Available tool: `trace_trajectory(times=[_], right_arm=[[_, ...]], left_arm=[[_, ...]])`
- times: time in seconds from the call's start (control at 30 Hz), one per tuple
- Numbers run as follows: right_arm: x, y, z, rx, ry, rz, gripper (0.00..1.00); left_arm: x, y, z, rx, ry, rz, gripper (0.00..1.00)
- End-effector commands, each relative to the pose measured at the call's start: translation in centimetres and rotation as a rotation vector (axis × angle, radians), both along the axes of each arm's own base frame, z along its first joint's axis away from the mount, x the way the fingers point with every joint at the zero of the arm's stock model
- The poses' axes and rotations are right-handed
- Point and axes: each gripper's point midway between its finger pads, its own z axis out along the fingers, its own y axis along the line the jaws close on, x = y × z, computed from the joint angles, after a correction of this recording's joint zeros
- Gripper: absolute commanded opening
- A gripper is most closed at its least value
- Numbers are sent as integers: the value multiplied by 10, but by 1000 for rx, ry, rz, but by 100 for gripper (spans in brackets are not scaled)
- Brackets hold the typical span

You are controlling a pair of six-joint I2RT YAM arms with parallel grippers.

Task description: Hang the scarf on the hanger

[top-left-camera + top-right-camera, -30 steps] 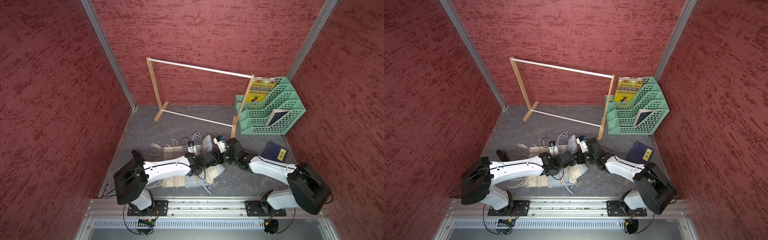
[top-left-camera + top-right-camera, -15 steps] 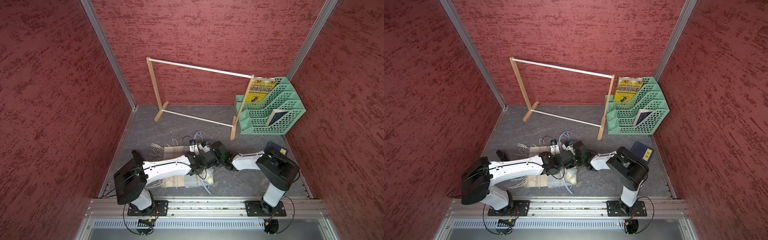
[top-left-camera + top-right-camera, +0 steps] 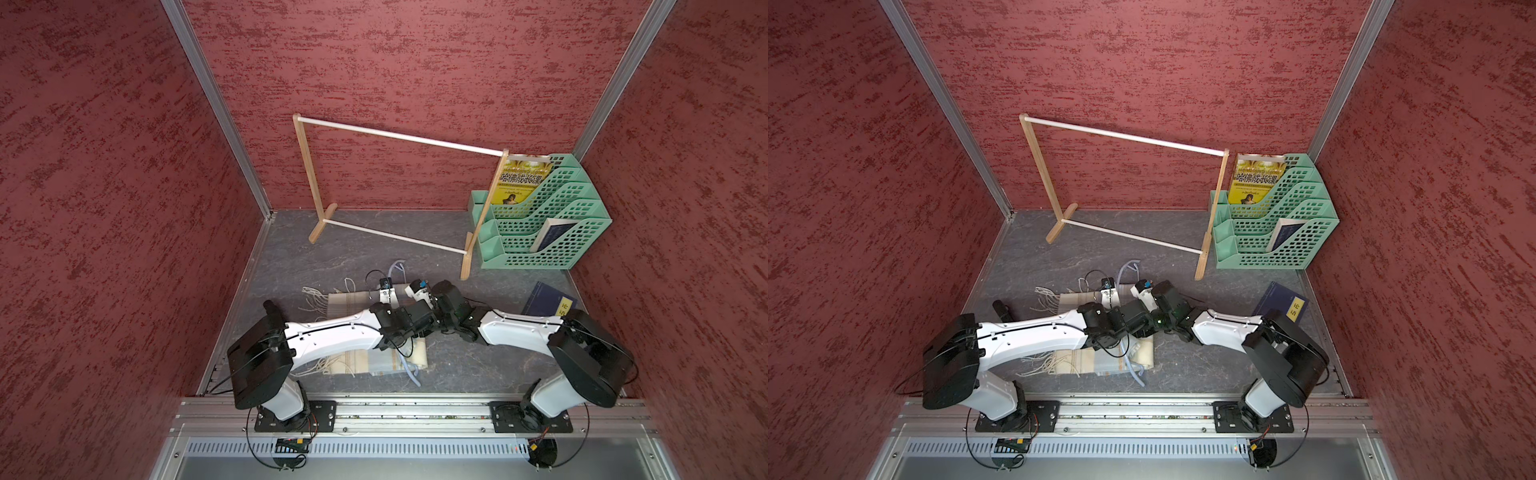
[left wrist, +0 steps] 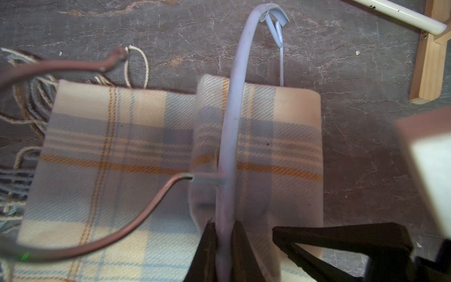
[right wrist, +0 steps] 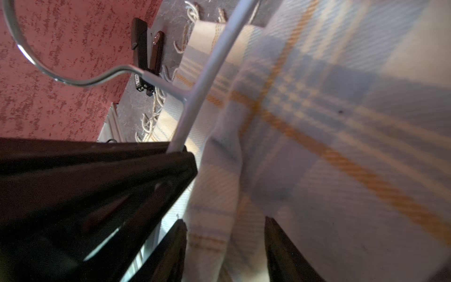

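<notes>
The plaid scarf [image 4: 117, 146] lies flat on the grey floor, and one folded end [image 4: 288, 136] is doubled over the lower bar of the pale blue hanger [image 4: 235, 92]. My left gripper [image 4: 223, 228] is shut on the hanger's upper arm. The hanger's metal hook [image 5: 48, 73] sticks out sideways. My right gripper [image 5: 225, 224] is open, its jaws standing on either side of the scarf's fold [image 5: 341, 127] without pinching it. In both top views the two grippers meet over the scarf [image 3: 349, 299] [image 3: 1079, 300], with a hanger tip [image 3: 400, 266] [image 3: 1130, 266] showing beyond them.
A wooden rack with white rods [image 3: 399, 137] stands at the back. Beside it is a green file organizer [image 3: 548, 220] with books. A dark blue book [image 3: 548, 303] lies on the floor at the right, and a small black object [image 3: 270, 307] sits near the left wall.
My right gripper has opened and let go of the scarf's fold, which now rests over the hanger. The left gripper has kept its hold on the hanger.
</notes>
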Motion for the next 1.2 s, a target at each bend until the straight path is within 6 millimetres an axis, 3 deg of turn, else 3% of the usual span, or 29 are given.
trace_trajectory(times=[0.0, 0.17, 0.3, 0.4, 0.5, 0.63, 0.8, 1.07, 1.17], right_arm=[[-8, -26, -12, -90, -19, -44, 55], [-25, -57, -17, -146, -28, -93, 53], [-32, -65, -9, -123, -42, -102, 45], [-29, -56, -6, -83, -37, -89, 34], [-26, -37, -7, -22, -1, -66, 16], [-27, -8, -24, 12, 69, -13, 11], [-30, 11, -18, 54, 66, 25, 4], [-29, -12, -18, -40, 10, -28, 2], [-26, -32, -13, -97, -28, -100, 13]], left_arm=[[8, -6, 10, -24, -39, 6, 0], [9, -6, 12, -22, -45, 4, 0], [10, -12, 13, -32, -46, -12, 0], [12, -18, 13, -43, -43, -24, 0], [13, -26, 14, -44, -40, -38, 0], [16, -38, 20, -52, -48, -66, 0], [17, -48, 31, -62, -64, -89, 0], [19, -52, 32, -68, -75, -104, 0], [21, -52, 28, -60, -69, -103, 0]])
